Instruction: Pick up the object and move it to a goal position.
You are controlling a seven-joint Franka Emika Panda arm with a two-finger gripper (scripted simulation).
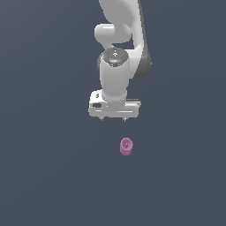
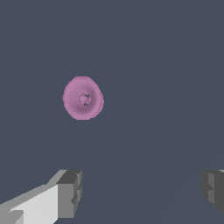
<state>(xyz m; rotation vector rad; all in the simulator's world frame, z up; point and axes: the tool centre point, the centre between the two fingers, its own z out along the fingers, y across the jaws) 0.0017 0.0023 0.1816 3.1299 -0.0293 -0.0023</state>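
Observation:
The object (image 1: 126, 146) is a small pink-purple stubby cylinder with ridged sides, resting on the dark grey floor. In the wrist view the object (image 2: 83, 98) shows its round hollowed top. My white gripper (image 1: 113, 119) hangs above the floor, a little to the exterior view's left of the object and well clear of it. Its two fingers (image 2: 69, 194) stand wide apart with nothing between them; the gripper (image 2: 142, 192) is open.
The white Panda arm (image 1: 119, 39) rises above the gripper toward the top of the exterior view. A plain dark grey floor (image 1: 44, 176) surrounds everything.

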